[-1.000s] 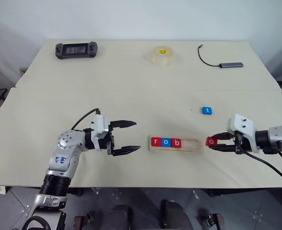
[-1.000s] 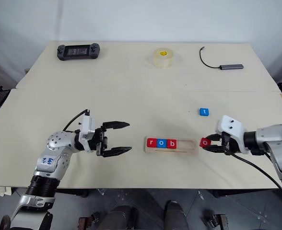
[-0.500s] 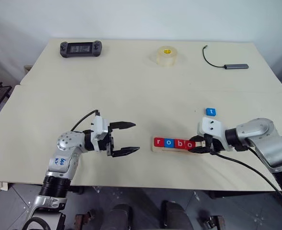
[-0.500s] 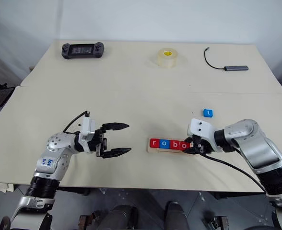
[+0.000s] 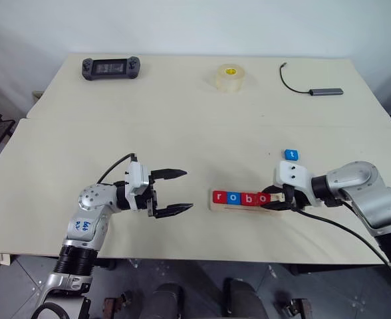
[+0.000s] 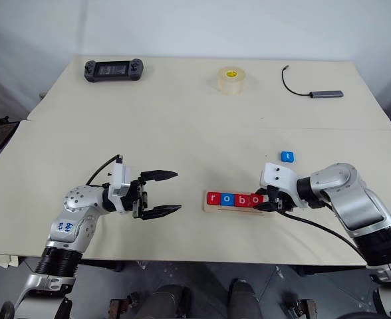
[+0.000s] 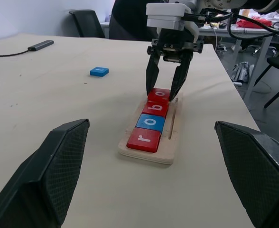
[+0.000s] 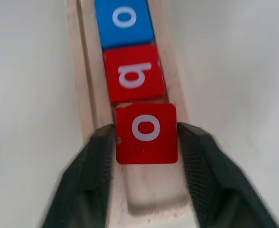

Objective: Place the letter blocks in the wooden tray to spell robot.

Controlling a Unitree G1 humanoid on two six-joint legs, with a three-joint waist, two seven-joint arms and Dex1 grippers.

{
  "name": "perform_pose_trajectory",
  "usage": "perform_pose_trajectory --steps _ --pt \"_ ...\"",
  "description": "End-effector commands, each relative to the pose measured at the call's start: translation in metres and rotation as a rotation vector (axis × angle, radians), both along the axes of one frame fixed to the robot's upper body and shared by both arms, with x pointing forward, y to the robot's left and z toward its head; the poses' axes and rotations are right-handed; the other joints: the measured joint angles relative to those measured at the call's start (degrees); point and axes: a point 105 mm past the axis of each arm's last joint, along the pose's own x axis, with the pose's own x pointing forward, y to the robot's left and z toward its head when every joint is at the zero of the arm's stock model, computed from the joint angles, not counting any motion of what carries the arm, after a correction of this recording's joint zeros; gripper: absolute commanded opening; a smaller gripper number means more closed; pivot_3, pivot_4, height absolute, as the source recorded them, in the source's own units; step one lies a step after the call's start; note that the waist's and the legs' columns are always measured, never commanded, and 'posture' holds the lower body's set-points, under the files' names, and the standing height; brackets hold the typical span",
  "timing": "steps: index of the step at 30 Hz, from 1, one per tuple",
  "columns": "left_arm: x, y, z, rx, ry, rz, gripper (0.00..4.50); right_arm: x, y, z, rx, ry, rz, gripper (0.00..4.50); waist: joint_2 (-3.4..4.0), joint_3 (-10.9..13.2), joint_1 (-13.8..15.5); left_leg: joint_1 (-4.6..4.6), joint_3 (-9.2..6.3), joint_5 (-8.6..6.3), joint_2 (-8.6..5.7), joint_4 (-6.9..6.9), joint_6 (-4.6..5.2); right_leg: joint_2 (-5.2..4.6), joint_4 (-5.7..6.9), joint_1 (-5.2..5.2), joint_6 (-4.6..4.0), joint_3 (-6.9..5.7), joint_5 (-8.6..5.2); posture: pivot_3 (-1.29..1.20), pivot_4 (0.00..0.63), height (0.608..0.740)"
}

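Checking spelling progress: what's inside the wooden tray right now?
The wooden tray holds red r, blue o, red b, red o. The right gripper straddles that o, hiding the end slot.

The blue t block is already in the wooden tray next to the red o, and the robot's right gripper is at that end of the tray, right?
Not quite. The blue t block lies on the table, apart from the wooden tray, as the left eye view shows. The tray holds r, o, b and the red o. The right gripper is indeed at that end, its fingers on either side of that block.
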Motion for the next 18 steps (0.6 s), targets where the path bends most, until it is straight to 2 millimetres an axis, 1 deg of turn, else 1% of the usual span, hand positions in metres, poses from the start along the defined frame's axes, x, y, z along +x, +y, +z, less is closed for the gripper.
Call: perform_pose_trajectory --steps 1,3,5,8,11,13,15,18 --pt "-0.004 0.0 0.006 -0.013 -0.038 -0.001 4.5 0.002 0.004 0.011 0.02 -0.041 0.006 3.49 0.0 0.0 0.0 0.0 0.0 0.0 0.0 0.0 0.0 0.0 0.0 0.0 0.0 0.0 0.0 0.0 0.15 0.74" --pt "-0.004 0.0 0.005 -0.014 -0.037 0.0 4.5 0.003 0.001 0.017 0.045 -0.065 -0.014 4.2 0.0 0.0 0.1 0.0 0.0 0.0 0.0 0.0 0.0 -0.01 0.0 0.0 0.0 0.0 0.0 0.0 0.15 0.74" --pt "-0.003 0.0 0.005 -0.014 -0.037 0.001 4.5 0.002 -0.008 0.023 0.071 -0.086 -0.055 4.2 0.0 0.0 0.27 0.0 0.0 0.0 0.0 0.0 0.0 -0.01 0.0 0.0 0.0 0.0 0.0 0.0 0.15 0.74" --pt "-0.003 0.0 0.006 -0.016 -0.036 0.0 4.5 -0.005 -0.026 0.022 0.086 -0.095 -0.123 4.2 0.0 0.0 0.84 -0.01 -0.03 0.0 -0.01 0.0 0.0 -0.01 -0.01 0.02 0.0 -0.03 0.0 0.0 0.15 0.74" --pt "-0.004 0.0 0.006 -0.017 -0.033 -0.005 4.5 -0.015 -0.035 0.02 0.109 -0.085 -0.157 3.59 0.0 0.0 0.73 -0.02 -0.04 -0.01 -0.03 0.0 0.01 -0.03 -0.03 0.04 0.0 -0.05 0.0 0.0 0.15 0.74" --pt "-0.004 -0.001 0.006 -0.017 -0.029 -0.012 4.5 -0.018 -0.041 0.016 0.117 -0.075 -0.192 2.94 0.0 0.0 0.56 -0.02 -0.01 -0.01 -0.02 0.0 0.01 -0.02 -0.02 0.03 0.0 -0.04 0.0 0.0 0.15 0.74" --pt "-0.004 -0.003 0.006 -0.015 -0.025 -0.022 4.5 -0.016 -0.046 0.01 0.113 -0.077 -0.236 2.21 0.0 0.0 0.29 0.02 0.03 0.0 0.03 0.0 0.0 0.03 0.0 0.03 0.0 0.0 0.0 0.0 0.15 0.74" --pt "-0.003 -0.005 0.007 -0.014 -0.026 -0.028 4.5 -0.012 -0.044 0.006 0.112 -0.082 -0.256 1.14 0.0 0.0 0.21 0.02 0.04 0.02 0.04 0.0 -0.03 0.04 0.04 0.02 0.0 0.02 0.0 0.0 0.15 0.74"
